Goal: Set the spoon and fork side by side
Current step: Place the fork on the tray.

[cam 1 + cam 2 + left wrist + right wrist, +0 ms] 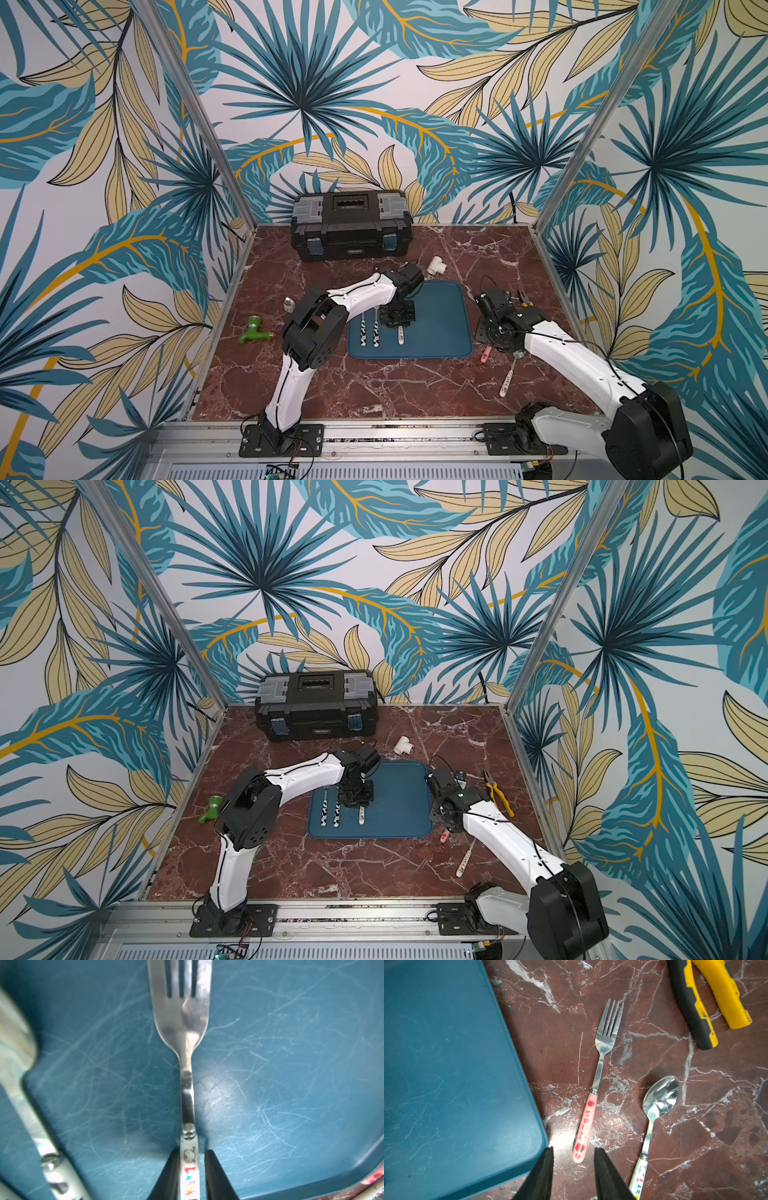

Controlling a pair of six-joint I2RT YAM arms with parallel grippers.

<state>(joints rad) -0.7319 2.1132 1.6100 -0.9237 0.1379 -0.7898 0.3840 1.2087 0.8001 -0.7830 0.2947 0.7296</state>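
Lying flat on the blue tray point(291, 1053): white-handled fork point(184, 1022), coloured lettering on the handle, tines pointing straight ahead of the left gripper point(192, 1150). Left gripper: jaws slightly apart either side of the handle's upper end, a thin gap showing on one side, not clamped. Just beside this gripper, on the same tray: two cow-patterned utensils point(376, 332), handles parallel to the fork, heads too blurred to tell spoon from fork. Right gripper point(574, 1148): jaws apart, holding nothing, over the marble tabletop point(654, 1053) just off the tray's corner. Directly ahead of its fingertips: pink-handled fork point(593, 1084), strawberry print, handle end in line with the gap between the jaws. Just past that, on the gripper's side away from the tray: spoon point(661, 1095), bowl up, white lettered handle like the tray fork's, on the tabletop, well apart from that fork. Further ahead of the right gripper: yellow-and-black pliers point(689, 1001). Far beyond both grippers, in both top views: black toolbox point(351, 232) at the back wall.
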